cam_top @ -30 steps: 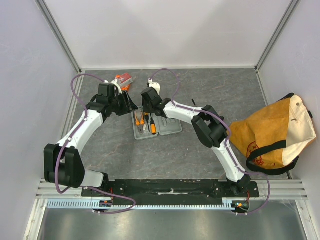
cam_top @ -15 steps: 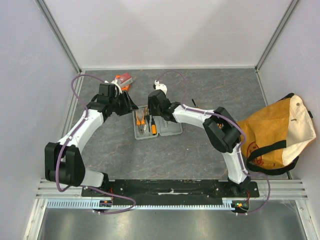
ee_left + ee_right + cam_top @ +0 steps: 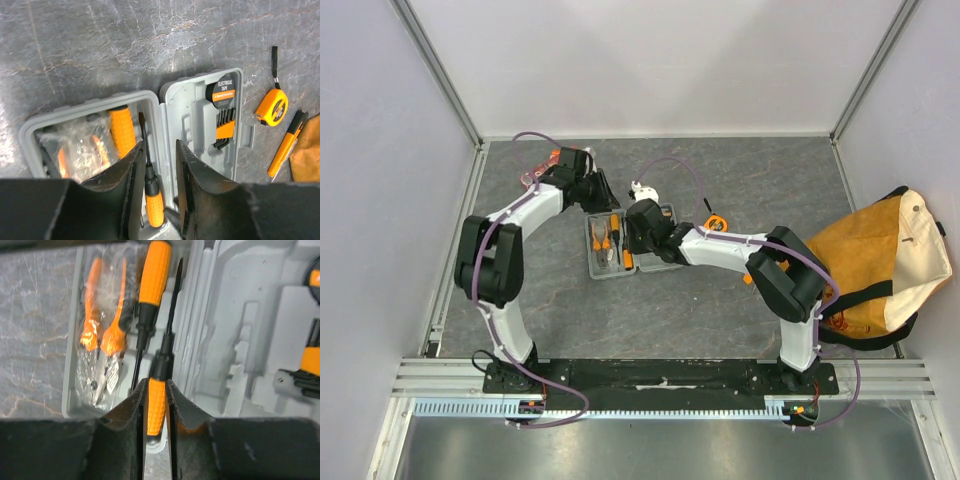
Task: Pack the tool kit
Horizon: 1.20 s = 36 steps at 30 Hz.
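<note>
My right jaws are part open and empty above the screwdriver (image 3: 159,385) handle in the open case (image 3: 235,315); my left jaws are apart and empty. I should keep the shaft parallel to its slot and seat it flat.

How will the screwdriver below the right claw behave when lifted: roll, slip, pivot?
The screwdriver looks stiff and probably light: thin metal shaft, short orange handle. The handle seems round and ribbed, so it may roll if released. If the right claw pinches only the handle, the long shaft could pivot.

screwdriver (image 3: 161,360) handle end hidden between right pincer (image 3: 156,386) fingers, bagged pliers (image 3: 100,150) blurred
</note>
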{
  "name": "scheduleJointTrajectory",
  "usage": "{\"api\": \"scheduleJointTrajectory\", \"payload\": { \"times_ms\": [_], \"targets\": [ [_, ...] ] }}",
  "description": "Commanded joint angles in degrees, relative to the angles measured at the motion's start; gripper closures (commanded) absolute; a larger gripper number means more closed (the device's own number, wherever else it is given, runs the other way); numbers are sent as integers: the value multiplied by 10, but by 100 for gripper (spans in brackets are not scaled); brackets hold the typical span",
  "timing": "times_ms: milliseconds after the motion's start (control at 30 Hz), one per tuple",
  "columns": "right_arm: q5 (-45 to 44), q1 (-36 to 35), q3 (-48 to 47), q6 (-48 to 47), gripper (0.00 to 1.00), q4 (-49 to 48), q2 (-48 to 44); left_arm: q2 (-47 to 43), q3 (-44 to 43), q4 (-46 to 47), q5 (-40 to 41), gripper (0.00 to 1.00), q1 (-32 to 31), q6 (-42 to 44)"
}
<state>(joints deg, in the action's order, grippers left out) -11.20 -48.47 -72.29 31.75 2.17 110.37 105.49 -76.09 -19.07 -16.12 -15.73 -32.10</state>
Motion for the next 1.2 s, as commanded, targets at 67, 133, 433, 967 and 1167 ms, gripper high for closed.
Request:
{"api": "scheduleJointTrajectory", "payload": {
  "times_ms": [67, 133, 433, 967, 1167],
  "targets": [
    [20, -21, 21, -13, 78, -17, -26, 65, -71, 4, -1, 69, -16, 7],
    [21, -27, 24, -12, 79, -17, -26, 89, -81, -11, 4, 70, -19, 19],
    [29, -38, 20, -10, 84, -32, -10, 122, -78, -47, 51, 74, -29, 36],
    [16, -52, -11, -11, 84, -1, 43, 71, -79, -60, 81, 70, -40, 39],
    [7, -52, -12, -5, 89, 4, 45, 36, -68, -67, 102, 69, -41, 32]
  ]
}}
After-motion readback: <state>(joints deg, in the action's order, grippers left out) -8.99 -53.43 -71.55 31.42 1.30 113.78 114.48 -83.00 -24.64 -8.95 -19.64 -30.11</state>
